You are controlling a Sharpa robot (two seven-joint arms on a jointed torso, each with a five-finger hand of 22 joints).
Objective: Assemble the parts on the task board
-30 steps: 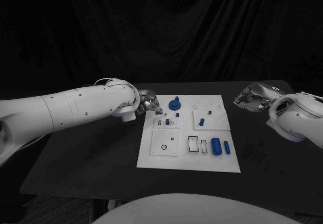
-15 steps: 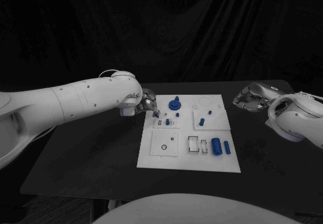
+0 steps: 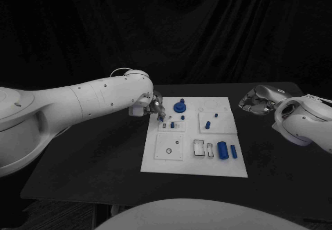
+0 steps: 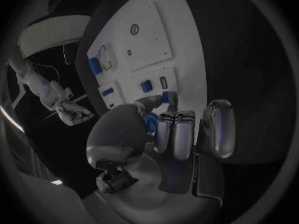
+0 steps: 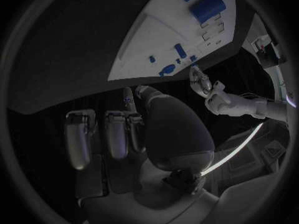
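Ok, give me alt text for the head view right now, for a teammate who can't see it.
The left hand hovers at the far-left corner of the white task board, pinching a small blue part. The right hand sits curled off the board's right side. More blue parts lie on the board.

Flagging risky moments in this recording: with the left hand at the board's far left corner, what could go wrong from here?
1. The left hand seems to pinch a small blue part at its fingertips; a thin grip like that might slip.
2. Its fingers sit close to the blue knob and the short peg on the task board; a sideways move could knock them.
3. The right hand rests off the board, so nothing steadies it.
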